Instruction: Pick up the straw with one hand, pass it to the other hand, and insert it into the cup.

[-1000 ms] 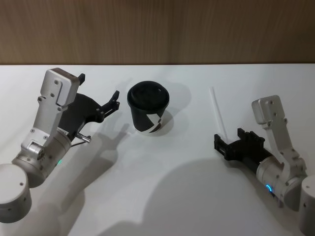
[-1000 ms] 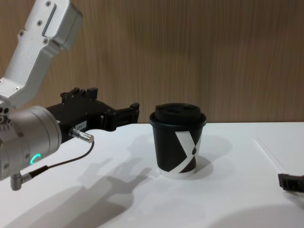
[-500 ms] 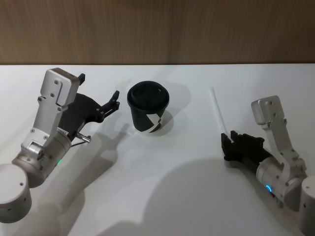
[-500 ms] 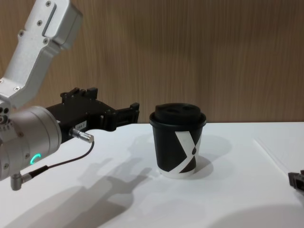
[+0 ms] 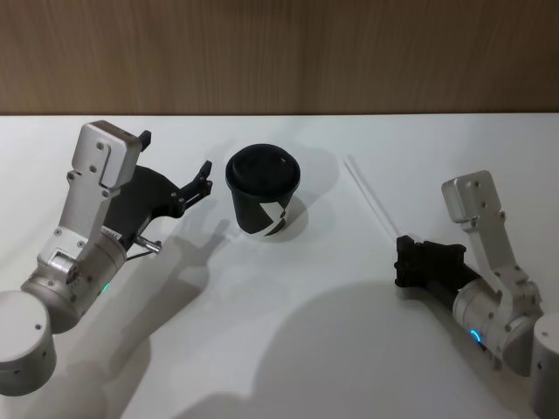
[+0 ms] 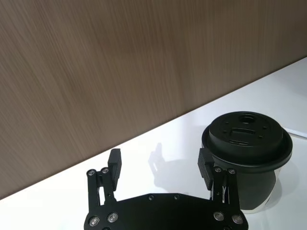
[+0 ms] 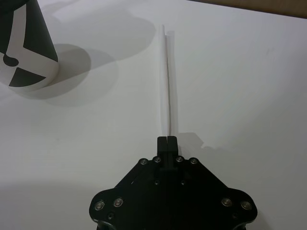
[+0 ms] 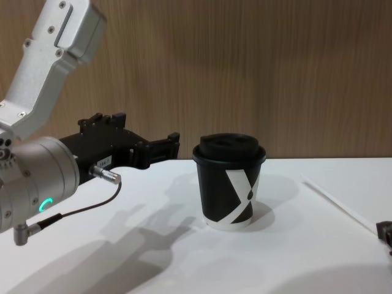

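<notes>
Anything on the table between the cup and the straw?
Nothing: bare table between the cup and the straw, seen in the head and right wrist views.

You lose the thin white straw's (image 7: 166, 81) near end between the black right gripper's (image 7: 167, 138) pressed-together fingers; the right wrist view's edge cuts off the small black paper cup's (image 7: 24, 52) top.

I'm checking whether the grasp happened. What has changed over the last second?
The right tool closed on the near end of the straw, and the straw's far end swung left, toward the cup. The left tool stayed open beside the cup, and the cup did not move.
</notes>
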